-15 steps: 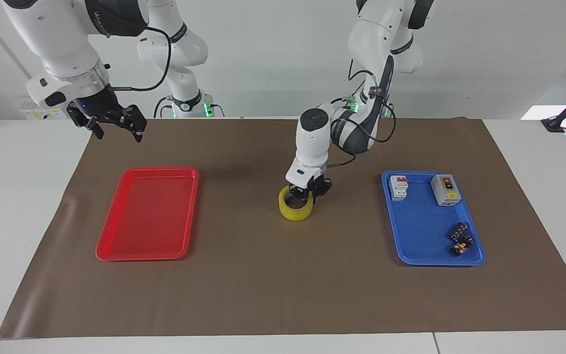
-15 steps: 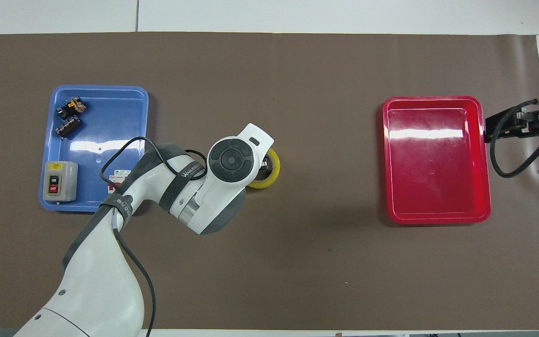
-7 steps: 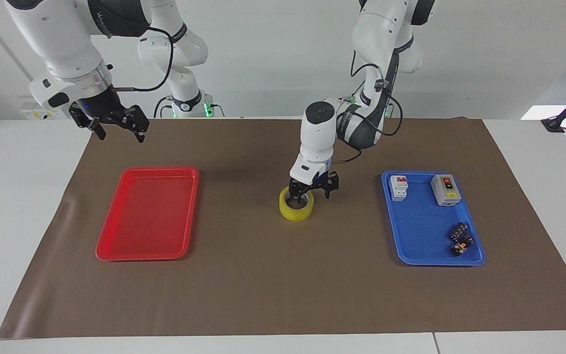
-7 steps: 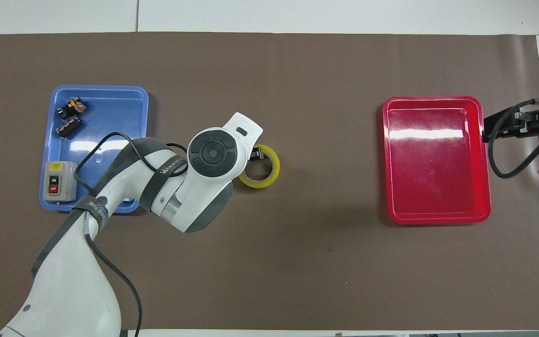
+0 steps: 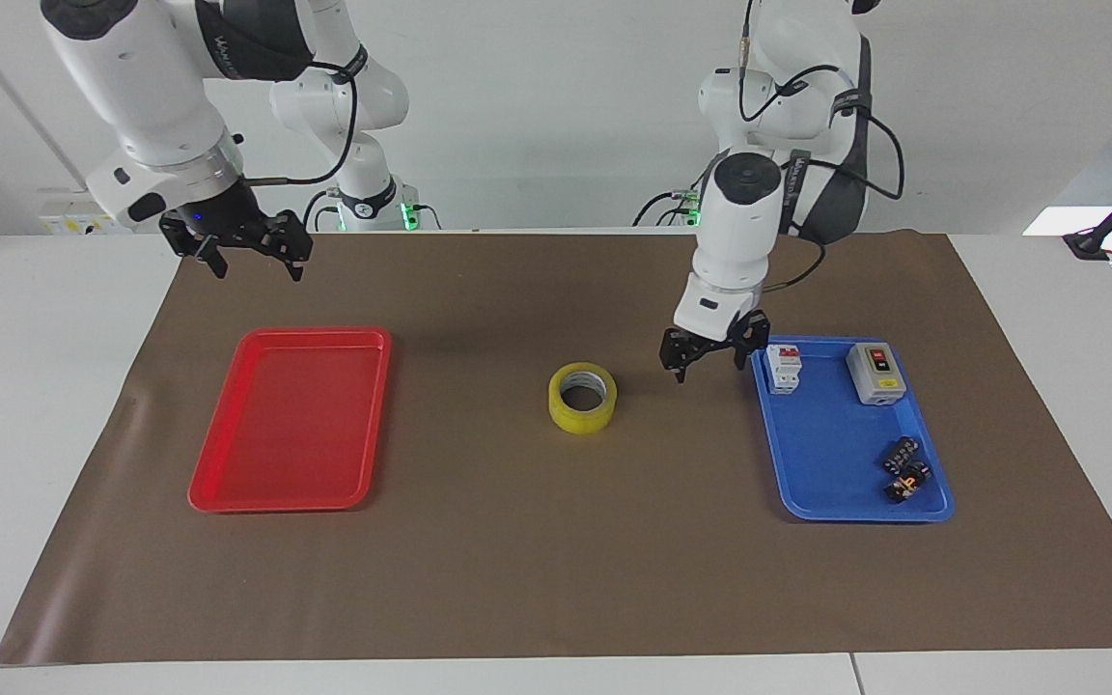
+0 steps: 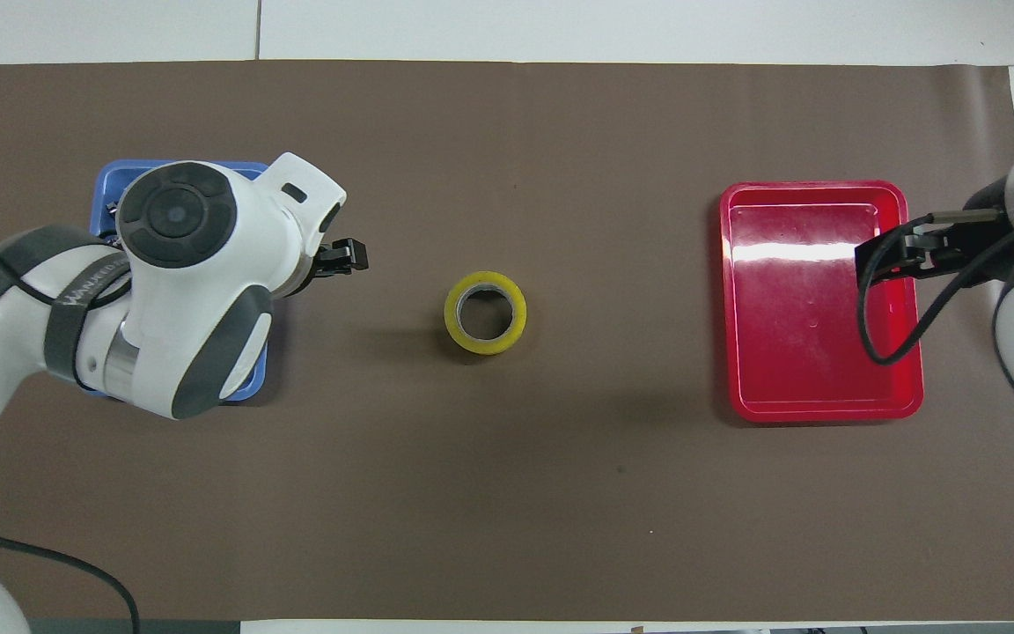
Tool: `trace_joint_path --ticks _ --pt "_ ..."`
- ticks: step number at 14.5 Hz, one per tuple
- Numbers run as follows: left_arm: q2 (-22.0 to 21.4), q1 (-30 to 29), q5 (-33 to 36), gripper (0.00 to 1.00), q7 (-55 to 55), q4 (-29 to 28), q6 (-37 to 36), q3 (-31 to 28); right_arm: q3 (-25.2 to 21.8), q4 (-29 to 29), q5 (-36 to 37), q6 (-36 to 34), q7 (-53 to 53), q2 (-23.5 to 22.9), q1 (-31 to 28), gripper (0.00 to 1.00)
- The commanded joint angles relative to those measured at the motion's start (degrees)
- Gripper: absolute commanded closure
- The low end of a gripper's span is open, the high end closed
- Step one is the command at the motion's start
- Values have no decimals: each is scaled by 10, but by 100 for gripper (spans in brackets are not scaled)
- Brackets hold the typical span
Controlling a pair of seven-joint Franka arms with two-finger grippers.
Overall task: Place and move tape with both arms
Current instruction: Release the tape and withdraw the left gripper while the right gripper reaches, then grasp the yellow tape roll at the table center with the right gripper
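The yellow tape roll [image 5: 582, 397] lies flat on the brown mat, midway between the two trays; it also shows in the overhead view [image 6: 485, 313]. My left gripper [image 5: 708, 367] is open and empty. It hangs in the air over the mat between the tape and the blue tray [image 5: 831, 454], apart from the tape; the overhead view shows it too [image 6: 344, 257]. My right gripper [image 5: 259, 270] is open and empty, raised over the outer side of the red tray [image 5: 295, 425]. In the overhead view it [image 6: 887, 257] sits over that tray's edge.
The blue tray [image 6: 253, 374] holds a grey switch box [image 5: 875, 372], a white breaker [image 5: 783, 368] and small dark parts [image 5: 905, 468]. The red tray [image 6: 824, 352] holds nothing. The bases of my two white arms [image 5: 353, 116] stand at the back.
My left gripper opened, let go of the tape, rose and drew back toward the blue tray. The tape stays flat on the mat. My right gripper shifted slightly toward the red tray.
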State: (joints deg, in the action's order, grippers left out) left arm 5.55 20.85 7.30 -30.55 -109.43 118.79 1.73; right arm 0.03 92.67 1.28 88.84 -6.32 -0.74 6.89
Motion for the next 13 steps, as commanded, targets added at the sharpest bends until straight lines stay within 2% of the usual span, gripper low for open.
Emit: trace_joint_path --ticks 1,5,7,10,13 --pt "-40 -61 -32 0 82 -13 -43 3 1 19 -4 59 -40 -27 60 0" --pt "-74 -149 -83 0 213 2 -99 -2 1 19 -5 178 -155 -114 166 0" --pt "-75 -179 -98 0 266 41 -152 -2 2 19 -12 219 -192 -147 195 0" --pt "-70 -204 -98 0 282 93 -201 -3 2 10 -22 286 -246 -206 248 0" --pt "-63 -221 -98 0 287 162 -268 -3 2 28 -21 341 -251 -232 274 0"
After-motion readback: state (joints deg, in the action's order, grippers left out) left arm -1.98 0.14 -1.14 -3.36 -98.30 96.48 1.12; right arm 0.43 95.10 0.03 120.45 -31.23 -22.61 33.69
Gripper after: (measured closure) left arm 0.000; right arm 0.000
